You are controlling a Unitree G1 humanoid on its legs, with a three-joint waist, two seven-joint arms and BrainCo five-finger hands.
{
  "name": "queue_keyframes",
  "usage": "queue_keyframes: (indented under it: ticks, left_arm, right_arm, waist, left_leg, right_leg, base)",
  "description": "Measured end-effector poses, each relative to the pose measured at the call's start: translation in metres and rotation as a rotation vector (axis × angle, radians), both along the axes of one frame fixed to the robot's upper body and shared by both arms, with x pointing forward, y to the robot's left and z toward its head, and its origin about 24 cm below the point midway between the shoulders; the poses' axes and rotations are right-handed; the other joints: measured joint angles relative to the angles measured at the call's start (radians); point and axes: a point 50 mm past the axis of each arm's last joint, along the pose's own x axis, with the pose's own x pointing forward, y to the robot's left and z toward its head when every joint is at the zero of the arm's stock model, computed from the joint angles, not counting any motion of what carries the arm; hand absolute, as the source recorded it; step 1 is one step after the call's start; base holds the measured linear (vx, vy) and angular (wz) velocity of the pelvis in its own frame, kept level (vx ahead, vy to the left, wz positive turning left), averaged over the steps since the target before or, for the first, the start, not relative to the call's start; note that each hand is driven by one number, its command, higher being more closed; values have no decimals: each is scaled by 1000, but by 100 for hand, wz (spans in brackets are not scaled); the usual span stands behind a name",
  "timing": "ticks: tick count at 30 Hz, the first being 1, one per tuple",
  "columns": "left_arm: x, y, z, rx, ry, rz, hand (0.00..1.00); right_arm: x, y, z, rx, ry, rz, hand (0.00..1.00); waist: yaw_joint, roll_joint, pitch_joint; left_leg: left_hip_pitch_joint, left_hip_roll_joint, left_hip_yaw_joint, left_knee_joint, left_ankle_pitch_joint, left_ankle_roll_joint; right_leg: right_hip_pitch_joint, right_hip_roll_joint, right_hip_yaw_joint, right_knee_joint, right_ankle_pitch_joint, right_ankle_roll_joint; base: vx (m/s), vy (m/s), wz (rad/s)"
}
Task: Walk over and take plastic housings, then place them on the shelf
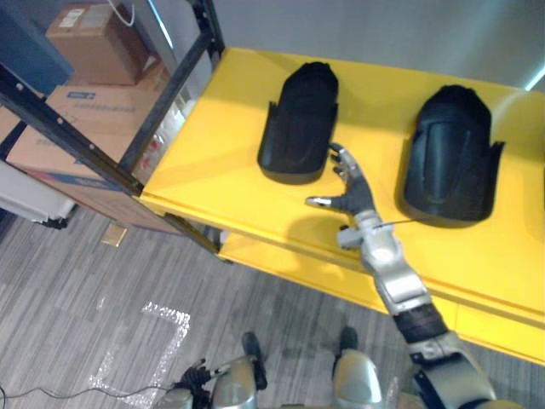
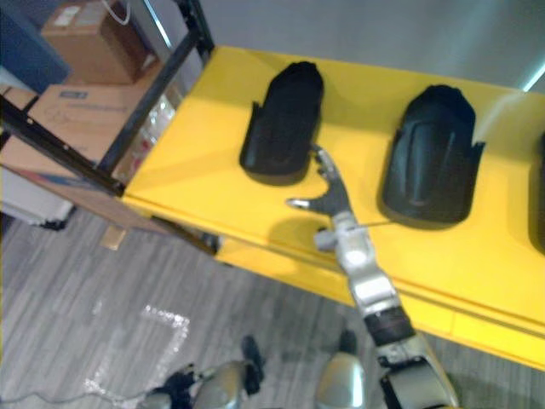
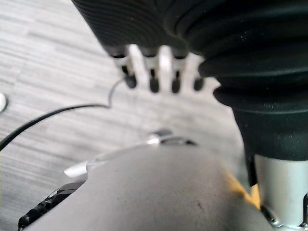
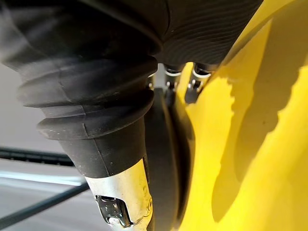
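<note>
3 black plastic housings on yellow shelf (image 1: 213, 145): left housing (image 1: 298, 123) upper centre, right housing (image 1: 450, 158) upper right, third cut off at right edge. Right hand (image 1: 351, 192), centre, fingers straight and empty, lay beside left housing. Left hand (image 3: 154, 72) hung relaxed, empty.

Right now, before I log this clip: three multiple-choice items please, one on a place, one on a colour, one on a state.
1. Where is the right hand? A on a chair; B over the table, between the left housing and the right housing; C inside a bin.
2. What colour is the table? A white; B yellow; C green.
3. How are the right hand's fingers? A curled round a housing; B clenched, empty; C straight, holding nothing.
Answers: 1 B, a housing lies on each side of it; 2 B, its top is plainly yellow; 3 C, the fingers reach out straight.
</note>
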Motion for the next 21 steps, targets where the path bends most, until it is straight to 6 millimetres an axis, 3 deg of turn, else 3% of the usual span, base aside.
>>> queue_keyframes:
  ticks: [12,17,20,21]
  left_arm:
    - [-2,-1,-1,2,17,-6,0]
    - [-21,4,-7,29,96,1,0]
    - [-30,11,-8,46,119,43,0]
    - [-33,14,-8,56,123,66,0]
  right_arm:
    - [-3,3,-13,-3,44,-1,0]
    - [-17,-5,-37,57,106,-45,0]
    - [-28,-6,-12,182,10,-31,0]
    - [-32,-15,9,256,-75,-46,0]
  waist:
    - [1,-3,-5]
    - [5,-39,-103]
    - [11,-81,-140]
    - [16,-96,-160]
  left_leg:
    - [71,-9,-1,-63,15,-7]
    - [90,-15,-20,-136,40,-13]
    - [117,-13,-25,-162,41,-14]
    - [120,-13,-26,-170,41,-14]
  right_leg:
    - [57,0,-16,-20,-9,4]
    - [102,12,-52,-100,6,18]
    - [149,23,-70,-152,15,22]
    - [160,26,-72,-168,19,23]
  base:
    - [8,-2,1]
    - [115,-8,18]
    - [121,-15,11]
    - [149,-15,6]
